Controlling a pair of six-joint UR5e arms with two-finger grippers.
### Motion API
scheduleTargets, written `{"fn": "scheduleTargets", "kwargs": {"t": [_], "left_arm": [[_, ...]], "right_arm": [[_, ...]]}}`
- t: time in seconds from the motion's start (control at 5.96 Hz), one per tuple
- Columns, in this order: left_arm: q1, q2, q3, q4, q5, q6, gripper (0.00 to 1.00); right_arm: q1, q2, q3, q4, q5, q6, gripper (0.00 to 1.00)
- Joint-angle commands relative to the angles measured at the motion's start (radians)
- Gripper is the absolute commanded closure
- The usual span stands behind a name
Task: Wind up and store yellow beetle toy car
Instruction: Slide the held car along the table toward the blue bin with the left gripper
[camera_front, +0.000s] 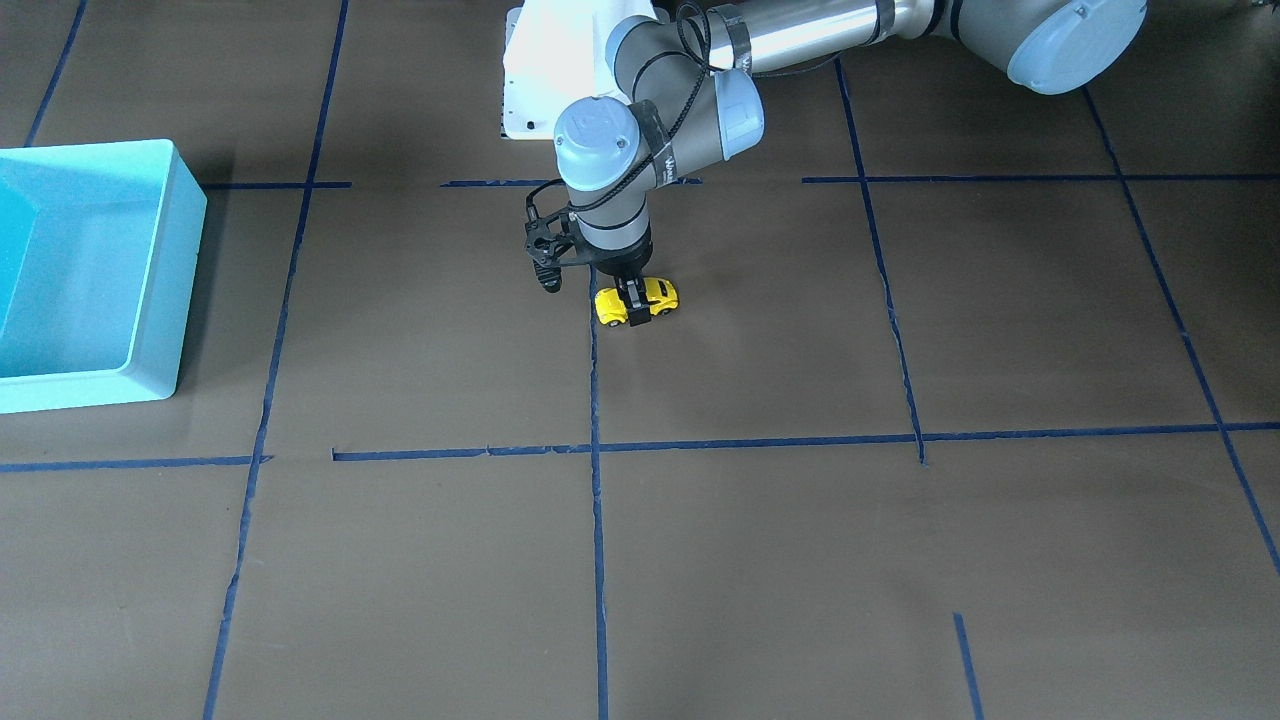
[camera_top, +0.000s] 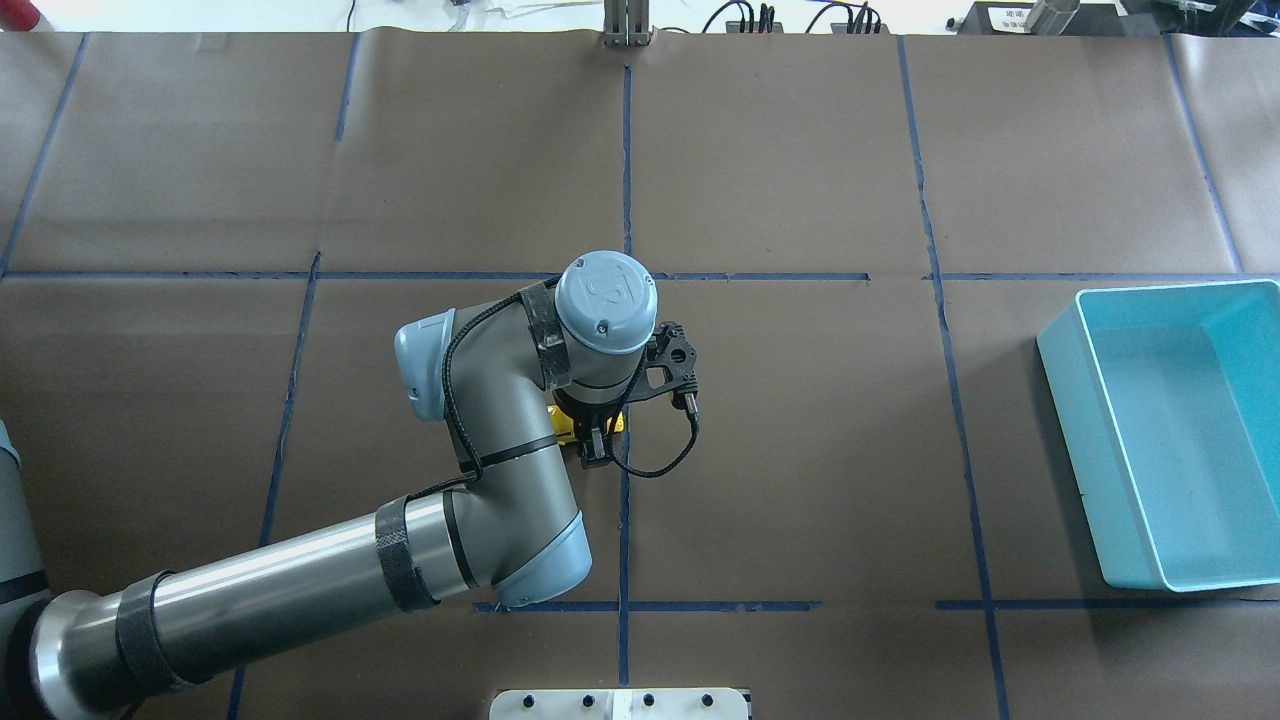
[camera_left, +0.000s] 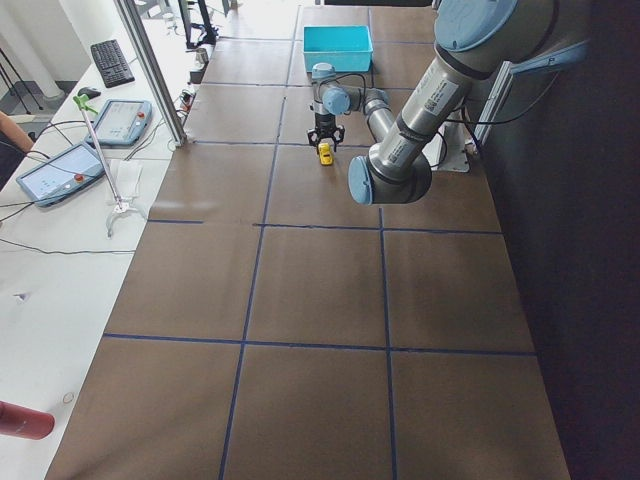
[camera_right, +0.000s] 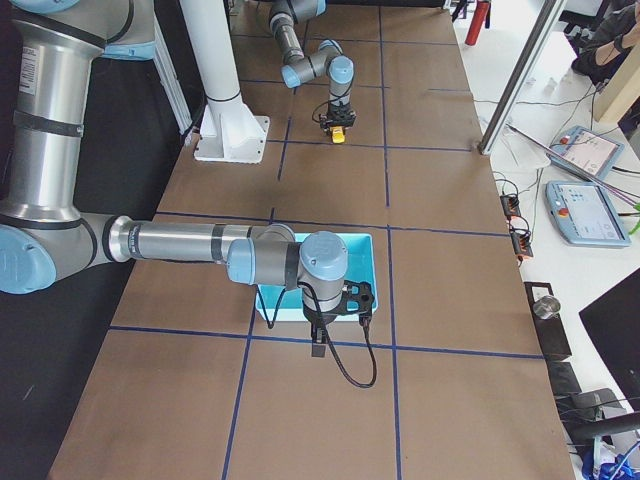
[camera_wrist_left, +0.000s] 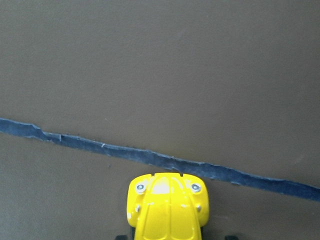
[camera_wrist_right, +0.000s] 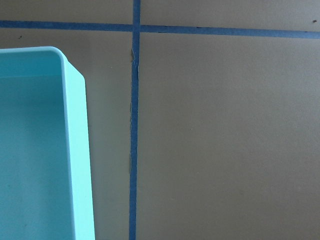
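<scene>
The yellow beetle toy car (camera_front: 657, 294) stands on the brown table next to a blue tape line, near the middle. My left gripper (camera_front: 637, 306) points straight down over it, with a black finger on each side of its body, not yet shut on it. The left wrist view shows the car's rounded end (camera_wrist_left: 166, 210) at the bottom edge. From overhead only a bit of yellow (camera_top: 558, 422) shows under the left wrist. My right gripper (camera_right: 318, 345) hangs beside the turquoise bin (camera_right: 350, 245); I cannot tell whether it is open or shut.
The turquoise bin (camera_top: 1060, 400) stands empty at the table's right side, and its rim shows in the right wrist view (camera_wrist_right: 75, 150). The white robot base plate (camera_top: 620, 705) is at the near edge. Blue tape lines cross the brown table.
</scene>
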Motion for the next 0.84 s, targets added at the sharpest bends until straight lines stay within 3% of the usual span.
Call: {"fn": "scheduleTargets", "kwargs": {"t": [0.0,0.34,0.67], "left_arm": [[0.0,-0.001,-0.001,0.001,0.004,0.008,0.59],[-0.003,-0.001,-0.006,-0.009,0.006,0.027,0.92],[-0.005,0.001,-0.012,-0.171,0.006,0.078,0.99]], "right_arm": [[0.0,0.0,-0.001,0.0,0.0,0.001,0.0],[0.0,0.0,-0.001,0.0,0.0,-0.001,0.0],[0.0,0.0,-0.001,0.0,0.0,-0.001,0.0]]}}
